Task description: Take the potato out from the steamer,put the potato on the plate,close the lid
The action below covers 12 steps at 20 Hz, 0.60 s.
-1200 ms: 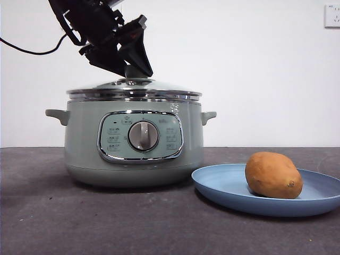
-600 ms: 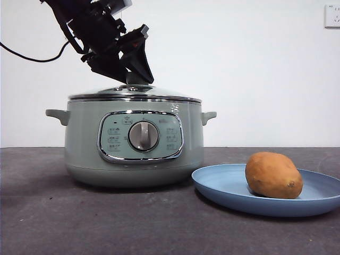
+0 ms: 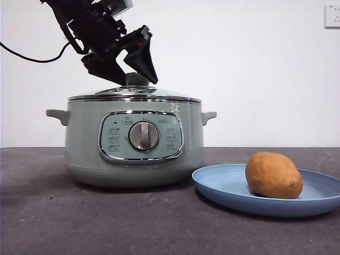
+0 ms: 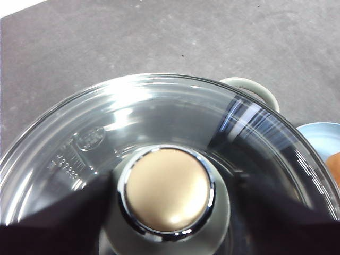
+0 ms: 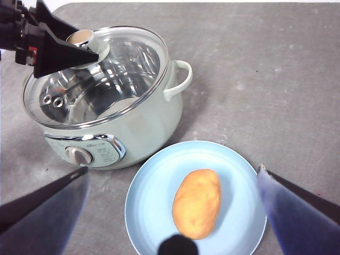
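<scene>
The pale green steamer (image 3: 85, 133) stands left of centre with the glass lid (image 3: 159, 93) seated flat on its rim. My left gripper (image 3: 137, 78) hangs over the lid's knob (image 3: 136, 79), its jaws spread to either side of the knob with a gap; the left wrist view shows the knob (image 4: 166, 188) free between the dark jaws. The orange-brown potato (image 3: 273, 175) lies on the blue plate (image 3: 223, 183) at the right. My right gripper (image 5: 171, 172) is open and empty, high above the plate (image 5: 154, 186) and potato (image 5: 197, 203).
A dark grey table (image 3: 106, 223) runs to a white wall with a socket (image 3: 332, 16) at the top right. The plate's rim lies close to the steamer's base. A black cable (image 3: 26, 56) trails from the left arm.
The lid has come down from a slightly raised, tilted pose to sit flat on the steamer. The left jaws have then spread apart from the knob.
</scene>
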{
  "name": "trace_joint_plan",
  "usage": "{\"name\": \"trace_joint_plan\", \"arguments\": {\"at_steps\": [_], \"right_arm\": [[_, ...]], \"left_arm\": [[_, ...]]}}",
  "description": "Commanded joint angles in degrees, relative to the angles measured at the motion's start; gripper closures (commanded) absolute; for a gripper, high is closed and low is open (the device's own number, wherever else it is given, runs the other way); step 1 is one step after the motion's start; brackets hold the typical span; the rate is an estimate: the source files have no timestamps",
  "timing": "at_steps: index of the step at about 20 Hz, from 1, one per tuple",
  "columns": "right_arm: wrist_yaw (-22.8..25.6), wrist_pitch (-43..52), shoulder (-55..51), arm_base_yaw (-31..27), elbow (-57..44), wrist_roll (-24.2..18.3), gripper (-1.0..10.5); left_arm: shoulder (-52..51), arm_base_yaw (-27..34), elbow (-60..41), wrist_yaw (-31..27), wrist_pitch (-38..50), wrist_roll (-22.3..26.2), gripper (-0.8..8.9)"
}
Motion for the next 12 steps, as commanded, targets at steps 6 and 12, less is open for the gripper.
{"name": "trace_joint_plan", "arguments": {"at_steps": [6,12], "right_arm": [[-1.7,-1.3,0.1,0.1,0.3,0.1,3.2],[-11.2,-4.0,0.7,0.2,0.3,1.1,3.2]], "left_arm": [[-12.0,-0.2,0.0,-0.9,-9.9,0.1,2.29],[-27.3,-0.6,0.0,2.6,-28.3,-3.9,2.58]]}}
